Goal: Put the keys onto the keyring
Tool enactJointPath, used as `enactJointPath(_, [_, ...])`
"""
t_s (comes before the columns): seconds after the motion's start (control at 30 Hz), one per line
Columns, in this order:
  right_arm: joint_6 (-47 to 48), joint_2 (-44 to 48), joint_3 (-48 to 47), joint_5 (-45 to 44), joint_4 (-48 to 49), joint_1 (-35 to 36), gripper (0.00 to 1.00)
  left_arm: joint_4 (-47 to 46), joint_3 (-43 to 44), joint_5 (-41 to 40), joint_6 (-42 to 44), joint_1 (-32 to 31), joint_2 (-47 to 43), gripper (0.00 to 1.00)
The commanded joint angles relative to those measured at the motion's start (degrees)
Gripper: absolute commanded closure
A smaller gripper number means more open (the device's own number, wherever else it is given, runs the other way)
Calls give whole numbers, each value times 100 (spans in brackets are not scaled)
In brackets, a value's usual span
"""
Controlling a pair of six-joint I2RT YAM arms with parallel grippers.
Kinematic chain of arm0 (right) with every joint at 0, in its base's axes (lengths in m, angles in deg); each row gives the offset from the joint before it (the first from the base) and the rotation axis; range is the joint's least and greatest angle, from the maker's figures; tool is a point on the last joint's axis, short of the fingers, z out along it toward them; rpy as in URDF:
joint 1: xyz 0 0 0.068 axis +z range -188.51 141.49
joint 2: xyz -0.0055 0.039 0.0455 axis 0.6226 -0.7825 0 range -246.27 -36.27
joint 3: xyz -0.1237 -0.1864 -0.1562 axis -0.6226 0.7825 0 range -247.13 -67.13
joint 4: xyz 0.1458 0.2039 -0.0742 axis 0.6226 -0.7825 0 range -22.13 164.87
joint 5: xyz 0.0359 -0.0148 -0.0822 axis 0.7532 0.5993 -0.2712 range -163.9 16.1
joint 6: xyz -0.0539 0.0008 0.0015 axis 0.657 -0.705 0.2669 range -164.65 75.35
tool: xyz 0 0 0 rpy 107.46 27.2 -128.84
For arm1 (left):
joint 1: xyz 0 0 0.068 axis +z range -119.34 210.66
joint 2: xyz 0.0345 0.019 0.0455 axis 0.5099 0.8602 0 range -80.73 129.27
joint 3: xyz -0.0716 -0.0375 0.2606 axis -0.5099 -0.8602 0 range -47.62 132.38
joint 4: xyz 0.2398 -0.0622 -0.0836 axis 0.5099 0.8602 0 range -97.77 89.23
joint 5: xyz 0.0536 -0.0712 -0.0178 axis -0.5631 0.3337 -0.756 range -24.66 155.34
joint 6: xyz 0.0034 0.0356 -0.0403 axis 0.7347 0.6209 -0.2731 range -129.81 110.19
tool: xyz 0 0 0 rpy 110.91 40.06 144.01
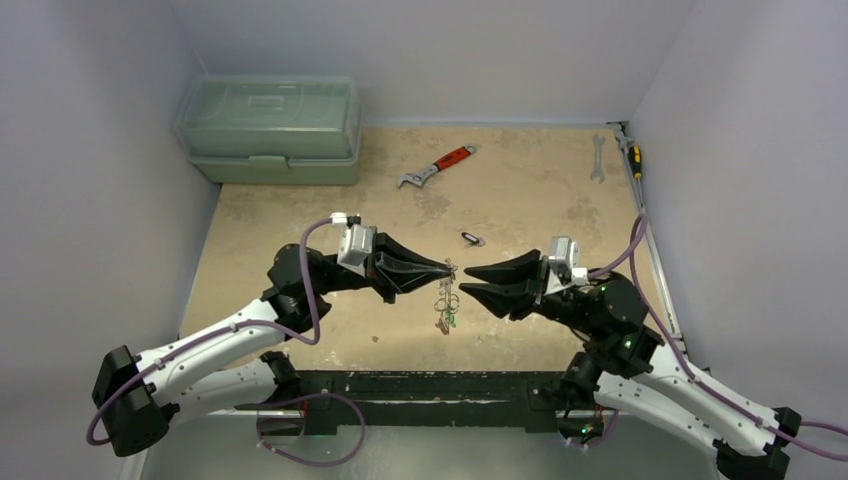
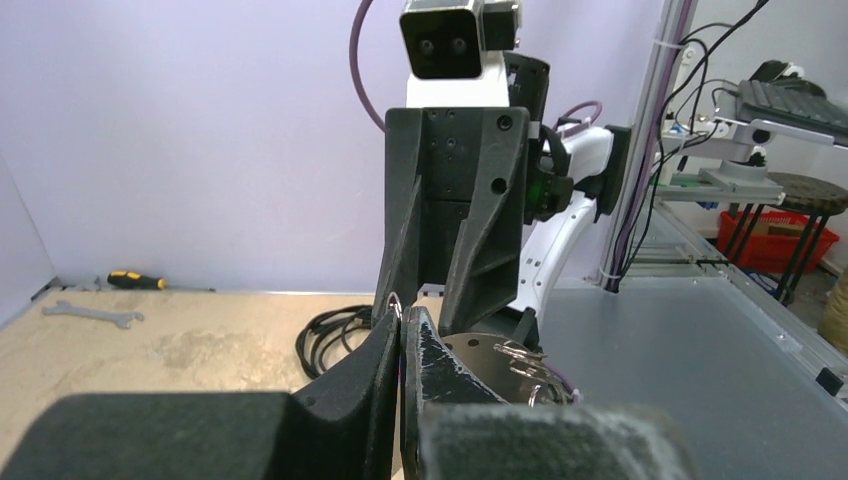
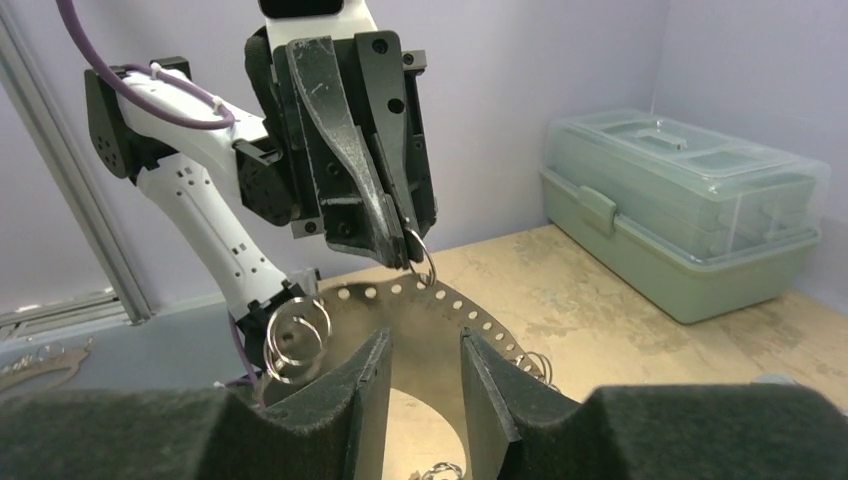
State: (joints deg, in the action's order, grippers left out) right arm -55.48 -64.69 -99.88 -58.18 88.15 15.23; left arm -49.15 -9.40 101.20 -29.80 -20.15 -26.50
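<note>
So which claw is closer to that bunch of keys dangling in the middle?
Left. The left gripper is pinched shut on the keyring that the keys hang from. The right gripper faces it from the other side, jaws apart, close but not touching.

From above, the keys [image 1: 446,308] below the left tool [image 1: 447,266] are shown only as a tiny cluster; their number cannot be told, but some green shows among them. In the left wrist view the keyring [image 2: 393,299] is mostly hidden between that tool's fingers, only a short arc being seen. A small dark item [image 1: 472,238] farther out on the desk [image 1: 520,200] is too small to be named.
</note>
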Motion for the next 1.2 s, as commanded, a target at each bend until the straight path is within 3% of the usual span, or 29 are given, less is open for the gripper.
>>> enactJointPath(0.0, [182, 30, -121, 203, 121, 23, 67, -688, 35, 177, -260, -18, -96, 100])
enactJointPath(0.13, [324, -115, -308, 706, 51, 23, 69, -728, 46, 216, -304, -17, -53, 100])
enactJointPath(0.43, [384, -435, -521, 970, 201, 23, 70, -994, -25, 357, -489, -19, 81, 100])
enactJointPath(1.17, [634, -287, -768, 593, -273, 23, 75, -1375, -60, 588, -813, -19, 196, 100])
